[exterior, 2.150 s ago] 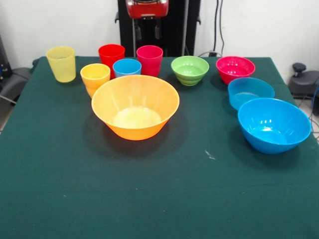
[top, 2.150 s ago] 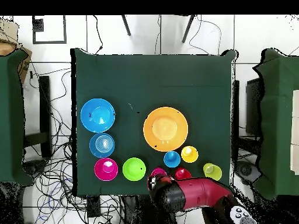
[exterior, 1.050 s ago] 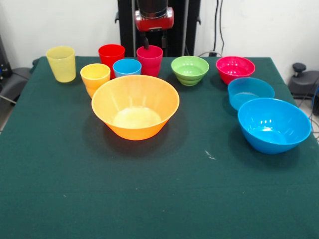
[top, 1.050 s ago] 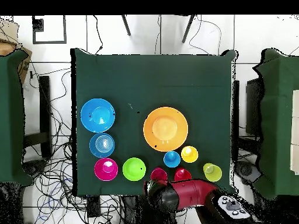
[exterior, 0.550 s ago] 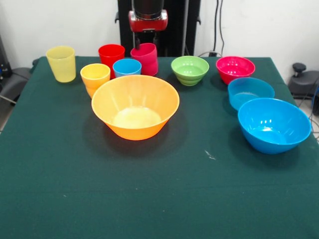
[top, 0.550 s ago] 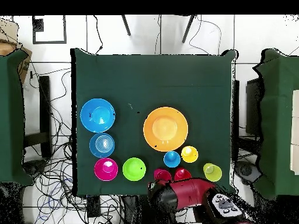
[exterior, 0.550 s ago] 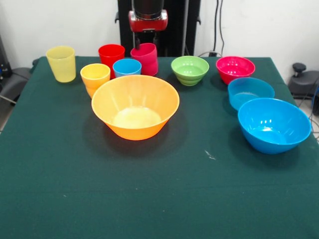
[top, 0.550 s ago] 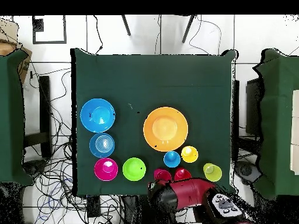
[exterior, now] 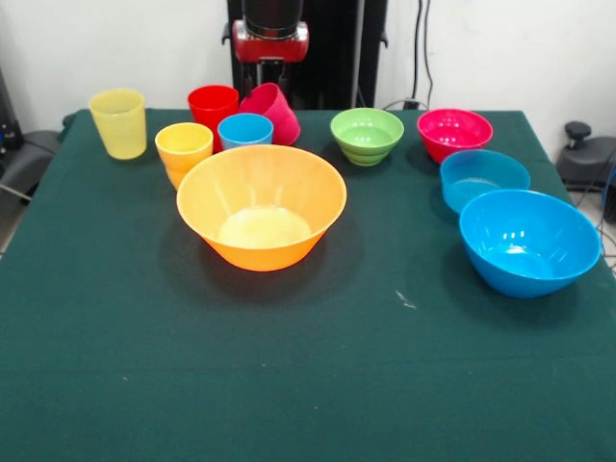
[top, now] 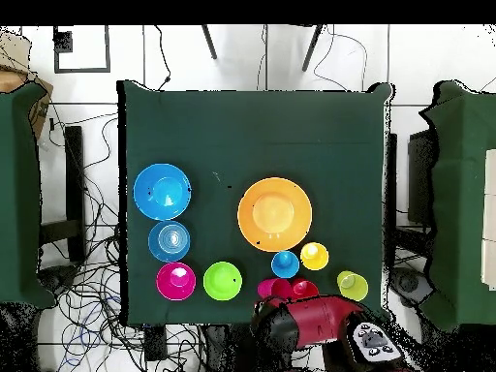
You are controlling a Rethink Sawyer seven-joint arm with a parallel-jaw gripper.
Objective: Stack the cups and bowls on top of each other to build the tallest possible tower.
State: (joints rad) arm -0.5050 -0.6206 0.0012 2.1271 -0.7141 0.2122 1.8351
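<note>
The pink cup (exterior: 275,112) leans tilted to the left at the table's far edge, its rim toward the red cup (exterior: 213,103). My gripper (exterior: 270,75) hangs right above its raised rim. The light blue cup (exterior: 244,129), orange cup (exterior: 183,146) and yellow cup (exterior: 117,122) stand upright nearby. In front of them sits the large orange bowl (exterior: 262,217). Nothing is stacked. From overhead, the pink cup (top: 270,288) touches the red cup (top: 303,288), and the arm (top: 310,325) covers the gripper.
To the right stand the green bowl (exterior: 367,142), the magenta bowl (exterior: 454,140), the small blue bowl (exterior: 484,183) and the large blue bowl (exterior: 528,260). The green cloth table (exterior: 289,366) stretches bare toward the near edge.
The gripper came down onto the pink cup, then shifted left. The pink cup went from upright to leaning left toward the red cup.
</note>
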